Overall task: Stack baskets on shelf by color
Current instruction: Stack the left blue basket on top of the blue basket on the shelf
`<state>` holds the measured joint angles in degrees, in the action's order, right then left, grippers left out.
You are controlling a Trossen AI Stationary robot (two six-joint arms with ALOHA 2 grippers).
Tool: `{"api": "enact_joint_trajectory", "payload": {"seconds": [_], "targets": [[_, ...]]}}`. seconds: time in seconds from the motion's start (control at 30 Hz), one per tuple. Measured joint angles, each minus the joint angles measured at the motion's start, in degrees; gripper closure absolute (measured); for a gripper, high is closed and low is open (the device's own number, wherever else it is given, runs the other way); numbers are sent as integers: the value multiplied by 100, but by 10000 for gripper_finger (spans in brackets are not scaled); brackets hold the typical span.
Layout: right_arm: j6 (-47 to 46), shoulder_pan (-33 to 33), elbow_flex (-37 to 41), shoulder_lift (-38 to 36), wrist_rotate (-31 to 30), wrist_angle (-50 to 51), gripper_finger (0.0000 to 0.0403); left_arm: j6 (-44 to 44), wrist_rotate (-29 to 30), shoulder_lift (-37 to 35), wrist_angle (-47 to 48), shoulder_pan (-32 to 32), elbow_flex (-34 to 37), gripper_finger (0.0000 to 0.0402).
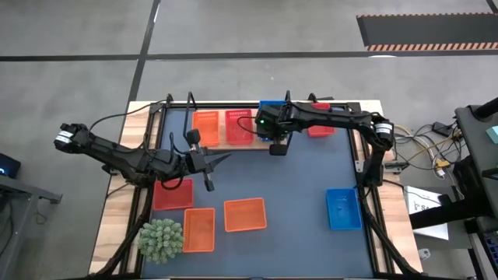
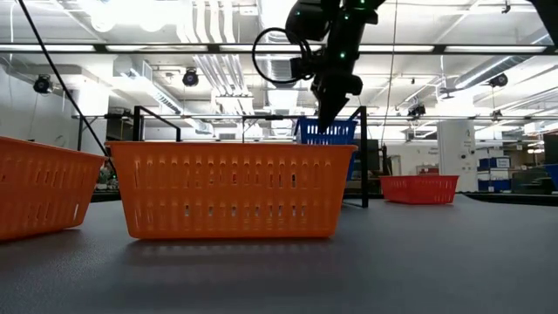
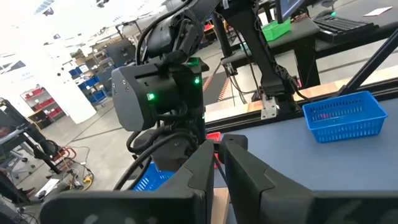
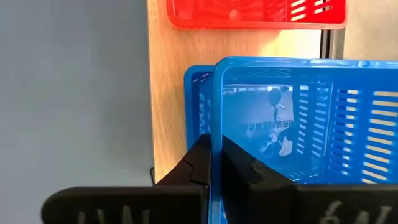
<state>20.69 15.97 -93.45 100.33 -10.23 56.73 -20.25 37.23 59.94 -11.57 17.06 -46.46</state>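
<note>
Pinching a blue basket's (image 4: 292, 124) wall above the shelf's (image 4: 171, 93) right end, the right end effector (image 4: 214, 165) holds it directly over another blue basket (image 4: 198, 109); the left end effector (image 1: 208, 162), empty and nearly closed, waits mid-desk.

Two dark jointed arms, black cables, green indicator lights, white-banded bases, blunt black fingers (image 3: 245, 180)

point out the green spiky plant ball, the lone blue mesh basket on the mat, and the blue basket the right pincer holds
green spiky plant ball (image 1: 161, 239), high view, centre of ball
lone blue mesh plastic basket (image 1: 343, 209), high view, floor
held blue mesh plastic basket (image 4: 311, 124), right wrist view, inside floor
</note>
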Motion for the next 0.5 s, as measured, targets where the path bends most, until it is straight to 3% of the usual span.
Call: {"api": "enact_joint_trajectory", "payload": {"seconds": [0.5], "targets": [[-189,9,0,286,20,-22,389,0,0,0,0,0,0,379]]}}
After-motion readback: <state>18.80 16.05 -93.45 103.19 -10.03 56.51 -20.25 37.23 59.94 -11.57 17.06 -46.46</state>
